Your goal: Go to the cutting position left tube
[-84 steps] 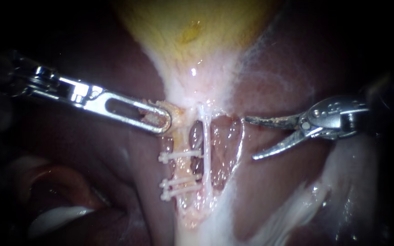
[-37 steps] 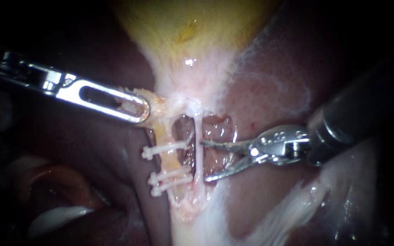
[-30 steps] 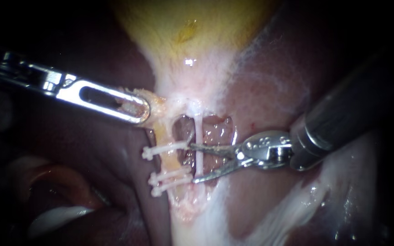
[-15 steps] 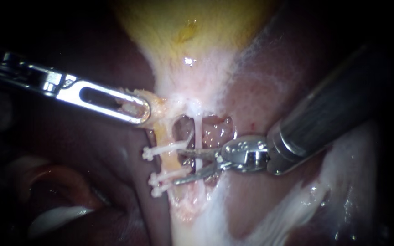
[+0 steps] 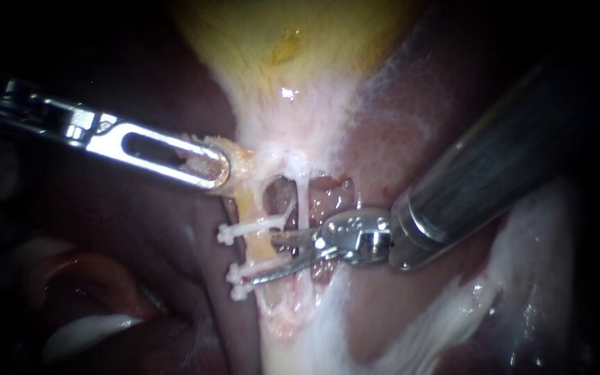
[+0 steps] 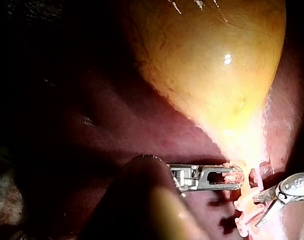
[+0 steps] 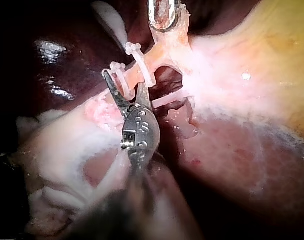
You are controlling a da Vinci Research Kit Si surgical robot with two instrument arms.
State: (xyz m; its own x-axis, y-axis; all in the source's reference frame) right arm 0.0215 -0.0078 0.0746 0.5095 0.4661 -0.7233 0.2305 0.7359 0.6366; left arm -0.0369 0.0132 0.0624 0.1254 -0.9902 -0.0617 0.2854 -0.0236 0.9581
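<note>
Compared with 2.8 s earlier, the dark-shafted, steel-tipped right instrument [image 5: 258, 258] had advanced from well right of the tubes onto the pale yellowish left tube [image 5: 255, 246]. Its end effector stood open, astride that tube between the single white clip [image 5: 244, 228] and the lower pair of clips [image 5: 248, 276]. The upper jaw's tip was hard to make out. The slotted steel left instrument [image 5: 210, 167] had its end effector clamped on tissue at the tube's upper end.
</note>
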